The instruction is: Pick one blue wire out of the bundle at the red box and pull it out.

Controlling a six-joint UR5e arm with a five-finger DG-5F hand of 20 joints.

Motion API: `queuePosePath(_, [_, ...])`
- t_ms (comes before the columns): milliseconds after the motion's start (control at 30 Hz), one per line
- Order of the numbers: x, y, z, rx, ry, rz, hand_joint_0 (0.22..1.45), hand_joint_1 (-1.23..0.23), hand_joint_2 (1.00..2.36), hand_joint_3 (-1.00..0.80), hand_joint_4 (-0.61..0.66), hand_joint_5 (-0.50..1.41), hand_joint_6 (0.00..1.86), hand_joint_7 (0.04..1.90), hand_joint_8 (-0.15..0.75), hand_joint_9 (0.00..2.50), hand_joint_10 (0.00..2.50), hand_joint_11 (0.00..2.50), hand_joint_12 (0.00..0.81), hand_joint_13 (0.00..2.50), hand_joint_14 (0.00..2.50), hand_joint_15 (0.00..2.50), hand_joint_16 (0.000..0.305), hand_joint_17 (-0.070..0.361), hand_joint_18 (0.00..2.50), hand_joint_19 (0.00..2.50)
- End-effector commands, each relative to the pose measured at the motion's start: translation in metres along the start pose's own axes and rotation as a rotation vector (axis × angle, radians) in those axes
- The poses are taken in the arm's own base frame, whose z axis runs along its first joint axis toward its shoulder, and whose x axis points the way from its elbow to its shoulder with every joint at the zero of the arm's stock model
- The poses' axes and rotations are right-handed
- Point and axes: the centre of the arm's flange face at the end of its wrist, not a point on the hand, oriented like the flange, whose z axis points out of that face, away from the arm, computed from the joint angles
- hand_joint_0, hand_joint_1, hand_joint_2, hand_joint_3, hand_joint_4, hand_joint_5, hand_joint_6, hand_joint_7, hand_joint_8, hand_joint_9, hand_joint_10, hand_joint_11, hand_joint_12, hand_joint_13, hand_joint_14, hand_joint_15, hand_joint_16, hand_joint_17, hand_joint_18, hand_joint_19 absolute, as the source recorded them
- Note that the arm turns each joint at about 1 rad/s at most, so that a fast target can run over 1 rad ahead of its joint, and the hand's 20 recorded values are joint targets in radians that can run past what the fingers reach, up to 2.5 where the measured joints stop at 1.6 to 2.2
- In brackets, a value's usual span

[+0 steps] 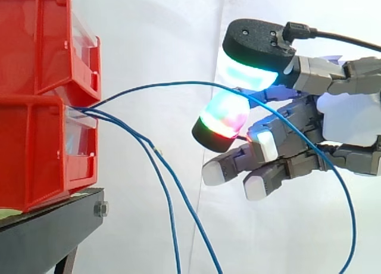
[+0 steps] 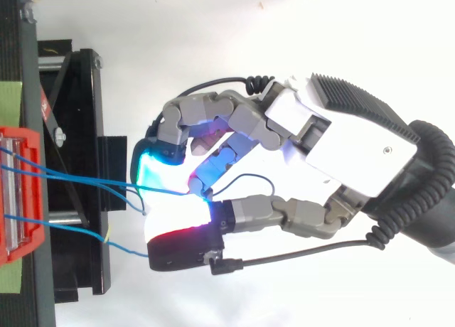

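Closest to the lens, the hand (image 2: 341, 149) has one blue wire (image 1: 161, 83) between two glowing pads (image 1: 225, 116), not yet pinched, apparently to separate it (its neighbours (image 1: 171, 217) droop below). Ahead of the hand, it arcs into the red box (image 1: 36, 155), not yet pulled free.

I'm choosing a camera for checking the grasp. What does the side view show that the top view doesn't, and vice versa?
Side view: two stacked red bins, with blue wires leaving the lower one and two slack wires hanging down. Top view: the wires spaced side by side at the bin, and the wrist behind the hand. Both: the hand with one blue wire between its glowing pads, not yet pinched.
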Motion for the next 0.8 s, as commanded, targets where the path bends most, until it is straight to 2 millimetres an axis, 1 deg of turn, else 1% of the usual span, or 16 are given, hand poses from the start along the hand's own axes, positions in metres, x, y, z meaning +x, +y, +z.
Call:
queuePosePath(0, [0.0002,-0.0003,-0.0004,0.002,0.007,0.004,0.5,-0.57,1.0,-0.49,0.12,-0.08,0.76,1.13,0.271,1.26,0.02,0.74,0.373,0.69,0.02,0.43,0.048,0.109,0.73,0.64])
queuePosePath(133, [-0.0007,-0.0009,0.0,0.003,0.006,0.015,0.54,-0.58,1.0,-0.44,0.11,-0.08,0.76,1.13,0.262,1.25,0.02,0.75,0.358,0.69,0.02,0.44,0.045,0.102,0.71,0.66])
queuePosePath(267, [-0.0015,-0.0014,0.0005,0.004,0.004,0.015,0.58,-0.63,1.01,-0.38,0.1,-0.08,0.76,1.14,0.254,1.26,0.02,0.76,0.352,0.69,0.02,0.45,0.043,0.098,0.71,0.66])
queuePosePath(467, [-0.0017,0.0012,0.0021,0.001,0.001,0.019,0.6,-0.68,1.01,-0.31,0.11,-0.08,0.77,1.17,0.262,1.26,0.02,0.77,0.354,0.69,0.02,0.43,0.044,0.098,0.73,0.64])
queuePosePath(567, [-0.0008,0.0024,0.0019,0.0,0.001,0.02,0.6,-0.71,1.01,-0.29,0.11,-0.09,0.8,1.12,0.262,1.25,0.02,0.78,0.362,0.7,0.02,0.44,0.045,0.101,0.74,0.62])
queuePosePath(767, [-0.0035,0.007,0.0023,-0.004,-0.001,0.023,0.61,-0.75,1.01,-0.27,0.11,-0.11,0.82,1.08,0.269,1.22,0.02,0.77,0.368,0.68,0.02,0.43,0.046,0.104,0.73,0.61])
